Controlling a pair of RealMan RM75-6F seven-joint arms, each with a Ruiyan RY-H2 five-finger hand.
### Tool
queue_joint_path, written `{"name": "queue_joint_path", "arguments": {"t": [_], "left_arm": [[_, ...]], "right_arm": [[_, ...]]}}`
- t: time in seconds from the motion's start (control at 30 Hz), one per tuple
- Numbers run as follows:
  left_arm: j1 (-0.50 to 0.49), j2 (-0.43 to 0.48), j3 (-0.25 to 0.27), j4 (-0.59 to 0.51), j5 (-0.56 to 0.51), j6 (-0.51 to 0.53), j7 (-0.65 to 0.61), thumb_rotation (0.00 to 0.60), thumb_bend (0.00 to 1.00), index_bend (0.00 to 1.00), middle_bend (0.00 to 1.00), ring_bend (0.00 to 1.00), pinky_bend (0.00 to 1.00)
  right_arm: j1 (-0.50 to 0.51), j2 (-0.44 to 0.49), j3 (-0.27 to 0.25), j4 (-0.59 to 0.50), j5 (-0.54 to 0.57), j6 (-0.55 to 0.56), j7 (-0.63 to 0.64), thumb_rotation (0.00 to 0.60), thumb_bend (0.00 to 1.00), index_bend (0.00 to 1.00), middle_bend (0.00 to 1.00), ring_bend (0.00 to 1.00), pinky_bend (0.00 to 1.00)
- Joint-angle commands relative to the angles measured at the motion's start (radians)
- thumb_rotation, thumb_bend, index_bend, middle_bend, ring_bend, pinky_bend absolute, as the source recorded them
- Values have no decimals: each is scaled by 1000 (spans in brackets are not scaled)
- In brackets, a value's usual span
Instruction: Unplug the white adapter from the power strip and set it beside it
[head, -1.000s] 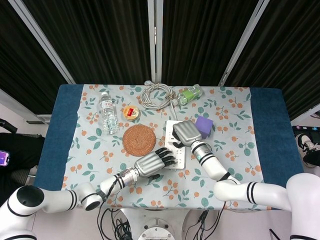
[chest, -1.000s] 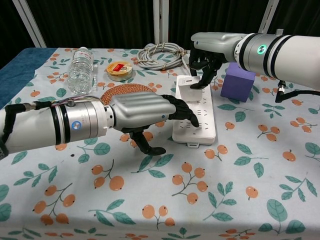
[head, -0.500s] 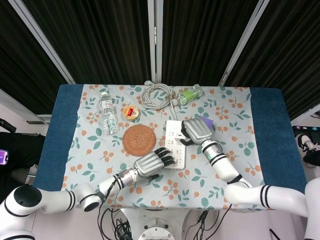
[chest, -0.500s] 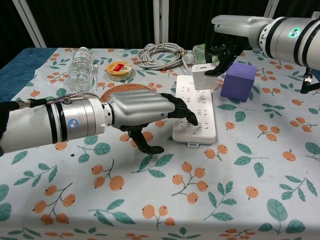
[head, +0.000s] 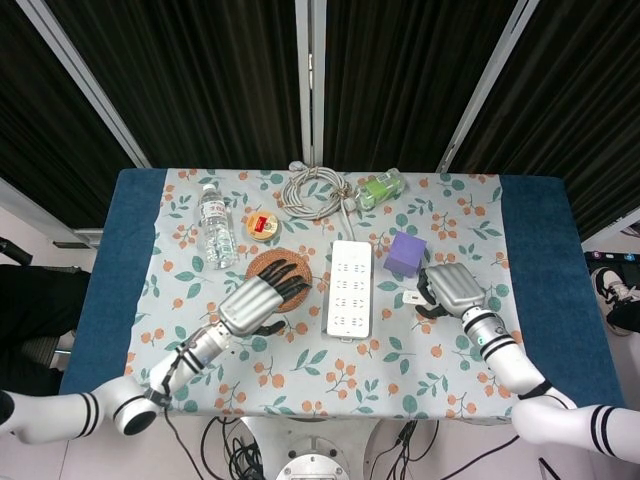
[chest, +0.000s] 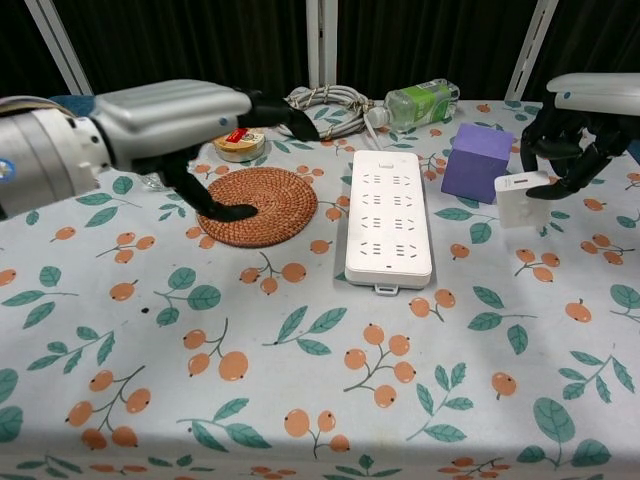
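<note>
The white power strip (head: 350, 287) (chest: 388, 218) lies lengthwise in the middle of the table with nothing plugged into it. My right hand (head: 455, 290) (chest: 570, 150) holds the white adapter (head: 414, 297) (chest: 519, 198) to the right of the strip, just in front of the purple cube (head: 406, 252) (chest: 473, 162). The adapter is low, at or just above the cloth; I cannot tell if it touches. My left hand (head: 262, 300) (chest: 190, 115) hovers over the round woven coaster (head: 280, 272) (chest: 262, 205), left of the strip, fingers apart and empty.
At the back of the table lie a coiled grey cable (head: 315, 190), a green bottle on its side (head: 380, 188), a small tape roll (head: 262, 225) and a clear water bottle (head: 215, 225). Blue table edges (head: 130, 260) flank the floral cloth.
My right hand carried the adapter up off the strip and over to the right, past the purple cube. My left hand lifted off the strip and moved left above the coaster.
</note>
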Motion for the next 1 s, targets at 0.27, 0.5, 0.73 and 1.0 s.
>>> {"name": "queue_joint_path", "arguments": {"t": [0.27, 0.5, 0.73, 1.0], "left_arm": [[123, 86, 3, -12, -49, 116, -65, 600, 267, 140, 155, 43, 80], [236, 175, 9, -4, -84, 220, -120, 600, 265, 140, 155, 43, 81], [387, 268, 23, 0, -135, 348, -181, 600, 263, 140, 154, 43, 80], [559, 299, 36, -9, -185, 503, -182, 600, 261, 140, 154, 43, 72]], "right_arm": [[-23, -17, 17, 34, -70, -23, 84, 600, 327, 67, 221, 72, 192], [-89, 59, 27, -33, -152, 74, 132, 600, 327, 0, 137, 60, 175], [-272, 147, -28, -61, -284, 348, 127, 600, 329, 0, 168, 61, 175], [-499, 140, -99, 19, -387, 619, 225, 600, 337, 0, 123, 6, 127]]}}
